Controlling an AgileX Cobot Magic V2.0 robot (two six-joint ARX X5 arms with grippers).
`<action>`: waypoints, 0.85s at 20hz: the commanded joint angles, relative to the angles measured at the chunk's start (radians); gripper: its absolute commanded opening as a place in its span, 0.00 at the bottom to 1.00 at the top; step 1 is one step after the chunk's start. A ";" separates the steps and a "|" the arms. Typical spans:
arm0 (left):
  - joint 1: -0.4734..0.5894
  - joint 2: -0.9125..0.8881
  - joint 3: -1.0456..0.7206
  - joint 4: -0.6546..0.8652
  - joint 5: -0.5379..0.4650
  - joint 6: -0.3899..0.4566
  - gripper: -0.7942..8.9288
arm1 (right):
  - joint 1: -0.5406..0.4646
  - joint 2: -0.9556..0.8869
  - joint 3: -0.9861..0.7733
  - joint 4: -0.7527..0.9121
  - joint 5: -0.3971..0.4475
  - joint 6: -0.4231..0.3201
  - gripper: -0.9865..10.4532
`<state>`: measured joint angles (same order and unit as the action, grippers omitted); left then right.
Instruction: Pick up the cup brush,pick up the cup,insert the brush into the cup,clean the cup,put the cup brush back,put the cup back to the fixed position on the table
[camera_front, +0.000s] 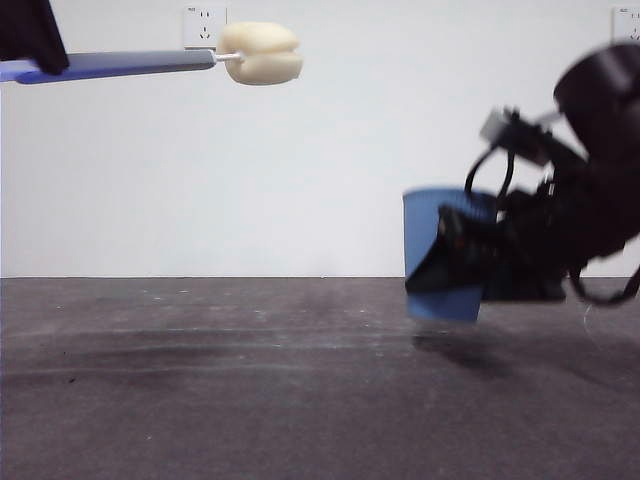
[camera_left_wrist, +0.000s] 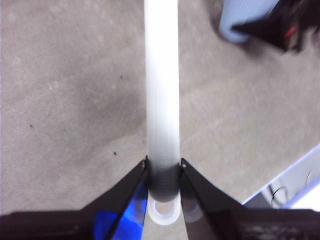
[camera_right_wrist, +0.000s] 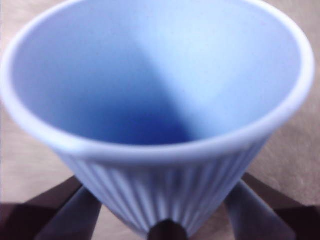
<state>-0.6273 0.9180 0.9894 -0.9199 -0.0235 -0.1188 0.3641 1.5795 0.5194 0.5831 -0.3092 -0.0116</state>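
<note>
Left gripper (camera_left_wrist: 163, 167) clamped on brush (camera_front: 150, 63) handle, held level high up, sponge head clear. Right gripper (camera_front: 455, 262) clamped on cup (camera_front: 428, 215), upright, just off table (camera_front: 250, 380); arm blurred, covers cup's right side. Wall socket (camera_front: 204, 25) text unreadable.

A pale blue, ribbed plastic tumbler (camera_right_wrist: 165, 125) shows a smooth, softly satin interior and fine vertical ridges down its outer wall. The long grey plastic-looking brush handle (camera_left_wrist: 161, 90) appears smooth with a light sheen, ending in a cream-yellow rounded sponge head (camera_front: 260, 53) of soft, matt, foam-like texture. The dark grey-brown bench (camera_front: 250, 390) is flat and matt, marked with faint scuffs, specks and pale streaks. The black pincer (camera_left_wrist: 163, 172) gripping the handle has a smooth, dull finish. The white wall (camera_front: 200, 180) behind looks plain and matt.
</note>
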 joint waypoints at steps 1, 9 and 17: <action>0.002 -0.001 0.000 0.000 -0.001 0.089 0.07 | 0.018 -0.145 0.031 -0.213 0.032 -0.067 0.07; 0.002 0.003 0.000 -0.121 0.005 0.278 0.07 | 0.079 -0.338 0.302 -0.978 0.291 -0.320 0.07; -0.013 0.105 0.000 -0.184 0.031 0.438 0.07 | 0.167 -0.338 0.345 -1.205 0.634 -0.644 0.07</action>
<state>-0.6365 1.0206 0.9894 -1.1103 -0.0036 0.2897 0.5293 1.2385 0.8627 -0.6308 0.3187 -0.5991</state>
